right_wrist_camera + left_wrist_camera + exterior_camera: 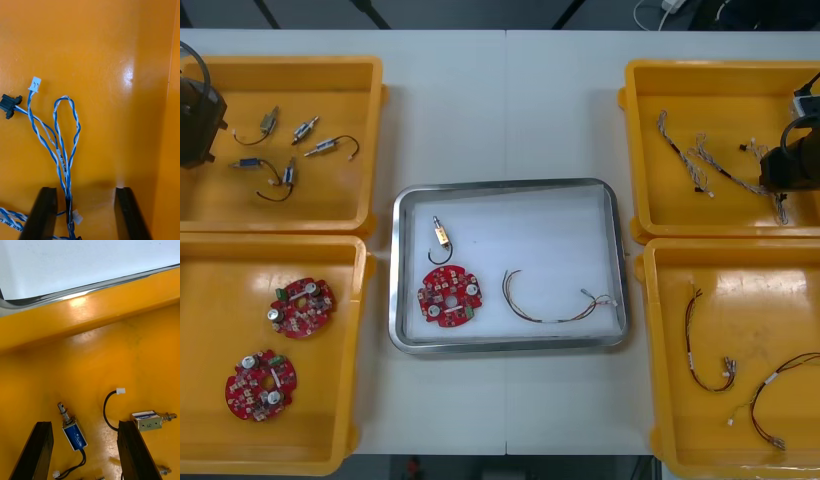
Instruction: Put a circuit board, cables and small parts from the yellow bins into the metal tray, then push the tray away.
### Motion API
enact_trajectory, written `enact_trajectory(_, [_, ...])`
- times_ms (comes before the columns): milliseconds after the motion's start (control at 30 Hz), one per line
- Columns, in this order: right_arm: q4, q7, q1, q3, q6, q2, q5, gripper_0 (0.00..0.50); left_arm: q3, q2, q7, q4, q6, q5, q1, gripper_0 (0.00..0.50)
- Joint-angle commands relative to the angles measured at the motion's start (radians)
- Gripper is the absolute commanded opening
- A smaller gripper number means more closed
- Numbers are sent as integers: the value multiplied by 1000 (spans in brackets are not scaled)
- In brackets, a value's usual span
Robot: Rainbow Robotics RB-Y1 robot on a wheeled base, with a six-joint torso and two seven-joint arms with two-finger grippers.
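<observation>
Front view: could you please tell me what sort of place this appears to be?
Probably an electronics kitting or assembly bench: yellow bins sorting red circuit boards, cables and small metal parts flank a metal tray on a light table.

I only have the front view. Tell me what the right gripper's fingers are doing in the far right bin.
Observer: The right gripper is open. The twisted blue and white cable runs between its fingers, nearer one of them.
Operator: Report the left one too.
Observer: The left gripper is also open, above the floor of its yellow bin. A blue-bodied small metal part lies between its fingers.
Operator: Name whatever lies next to that part.
Observer: A second small metal part lies by the tip of one finger, and a black cable with a white plug curls between the two parts.
</observation>
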Motion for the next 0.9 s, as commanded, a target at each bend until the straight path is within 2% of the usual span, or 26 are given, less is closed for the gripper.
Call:
enact_trajectory(33, [-9, 45, -28, 7, -2, 5, -7, 140, -32, -13, -30, 26, -41, 9, -48, 500])
enact_trajectory(67, [-9, 45, -28, 7, -2, 3, -9, 73, -36, -16, -29, 27, -46, 9, -46, 500])
enact_trajectory(100, [-9, 45, -28, 10, -2, 3, -7, 41, -36, -16, -29, 27, -44, 11, -46, 500])
enact_trajectory(167, [-9, 44, -28, 12, -2, 5, -9, 27, -36, -16, -27, 27, -44, 17, -46, 500])
enact_trajectory(200, [-9, 45, -28, 12, -2, 3, -9, 0, -36, -16, -29, 27, -44, 20, -46, 500])
enact_trajectory(500, [-24, 72, -54, 6, 26, -10, -10, 0, -76, -34, -42, 26, -49, 26, -46, 500])
enact_trajectory(667, [-56, 82, -93, -25, 159, -24, -3, 0, -94, -47, -44, 26, -49, 29, -42, 500])
enact_trajectory(900, [-171, 81, -104, -60, 334, -36, 19, 0, -105, -59, -52, 26, -49, 29, -31, 500])
